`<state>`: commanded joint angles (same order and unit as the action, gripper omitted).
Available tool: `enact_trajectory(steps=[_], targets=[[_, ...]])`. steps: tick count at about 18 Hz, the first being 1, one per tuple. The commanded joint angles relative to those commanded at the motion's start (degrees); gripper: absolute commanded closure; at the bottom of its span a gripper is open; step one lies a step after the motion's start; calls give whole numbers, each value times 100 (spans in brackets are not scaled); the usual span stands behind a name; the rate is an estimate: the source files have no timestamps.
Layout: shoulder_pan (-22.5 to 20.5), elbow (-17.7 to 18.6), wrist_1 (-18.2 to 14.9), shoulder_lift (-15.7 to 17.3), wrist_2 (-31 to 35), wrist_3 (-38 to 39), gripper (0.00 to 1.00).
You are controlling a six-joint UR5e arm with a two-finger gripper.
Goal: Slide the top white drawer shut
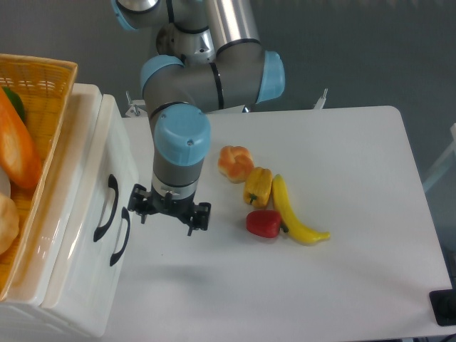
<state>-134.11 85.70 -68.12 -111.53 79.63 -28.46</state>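
Observation:
The top white drawer (107,160) is the upper one of a glossy white unit at the left. Its black arched handle (105,206) faces right, and its front stands slightly out from the unit's body. The lower drawer's black handle (120,239) sits just beside it. My gripper (167,219) points straight down over the table, a short way right of the two handles and not touching them. Its black fingers (142,212) show spread on either side of the wrist, with nothing between them.
A yellow wicker basket (50,78) holding an orange vegetable stands on top of the unit. On the table (342,157), right of the gripper, lie a bread roll (235,162), a yellow pepper (258,185), a red pepper (263,223) and a banana (293,214).

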Motion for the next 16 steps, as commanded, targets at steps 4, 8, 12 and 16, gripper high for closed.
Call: enact_trajectory(steps=[4, 8, 12, 16], targets=[[-299, -106, -44, 26, 508, -869, 0], [-712, -114, 0, 132, 633, -1528, 0], [-1178, -150, 0, 351, 940, -2986, 0], [-1696, -158, -61, 588, 993, -3963, 0]])
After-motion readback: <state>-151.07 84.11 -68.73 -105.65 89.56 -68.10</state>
